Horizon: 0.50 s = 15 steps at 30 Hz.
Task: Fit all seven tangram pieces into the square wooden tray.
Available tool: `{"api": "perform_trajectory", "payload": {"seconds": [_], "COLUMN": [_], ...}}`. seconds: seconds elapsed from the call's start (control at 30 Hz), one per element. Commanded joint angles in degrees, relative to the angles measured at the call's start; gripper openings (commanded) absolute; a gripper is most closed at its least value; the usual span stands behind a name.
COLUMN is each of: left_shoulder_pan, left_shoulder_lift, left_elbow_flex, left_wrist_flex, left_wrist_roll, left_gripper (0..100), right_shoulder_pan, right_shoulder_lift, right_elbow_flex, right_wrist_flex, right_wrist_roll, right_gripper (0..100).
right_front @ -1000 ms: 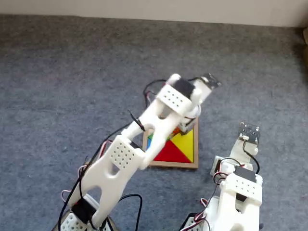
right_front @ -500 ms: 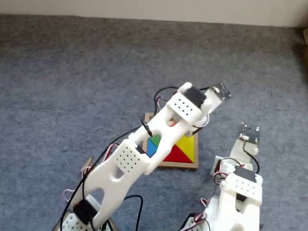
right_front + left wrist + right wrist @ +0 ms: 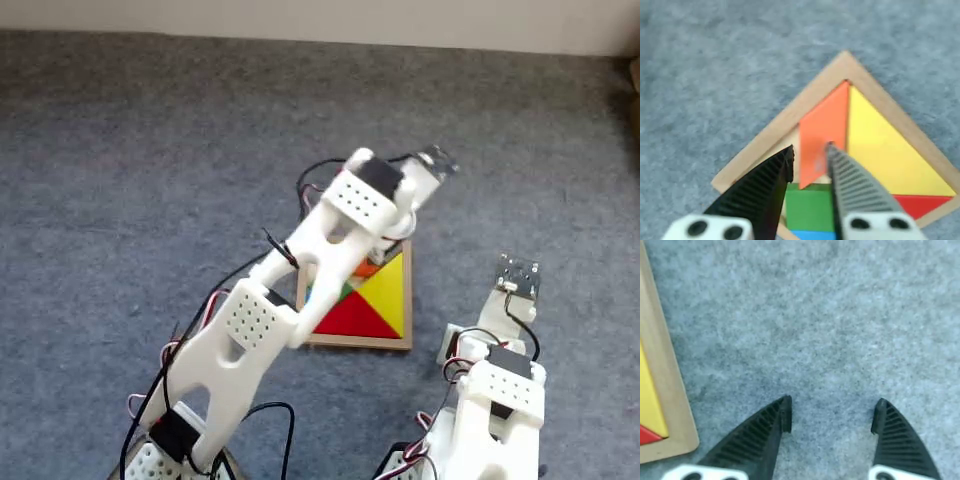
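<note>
Left gripper (image 3: 810, 148) has risen back off the tray (image 3: 767, 131), jaws slightly apart and empty, above the orange piece (image 3: 826, 120) along the far rim; it looks just placed. Right gripper (image 3: 832, 412) gapes empty over carpet (image 3: 840, 315).

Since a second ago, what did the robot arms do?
The left gripper swung right over the tray, then came back above the orange piece, about where it started. It took hold of nothing. The right gripper, open over the carpet, and the tray stayed put.
</note>
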Motion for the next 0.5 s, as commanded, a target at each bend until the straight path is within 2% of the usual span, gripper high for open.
{"api": "perform_trajectory", "payload": {"seconds": [0.0, 0.37, 0.47], "left_shoulder_pan": [-2.0, -1.8, -1.7], "left_shoulder_lift": [-3.6, -3.6, -3.5], "left_elbow_flex": [-0.4, 6.6, 9.4], "left_wrist_flex": [0.4, -0.2, -2.6], "left_wrist_roll": [3.6, 3.9, 3.9], "left_gripper": [22, 22, 22], "right_shoulder_pan": [0.4, 0.4, 0.4], "right_shoulder_lift": [-0.9, -0.9, -0.9], "right_elbow_flex": [0.0, 0.0, 0.0], "right_wrist_flex": [-0.8, -0.8, -0.8], "right_wrist_roll": [0.4, 0.4, 0.4], "right_gripper": [25.9, 25.9, 25.9]}}
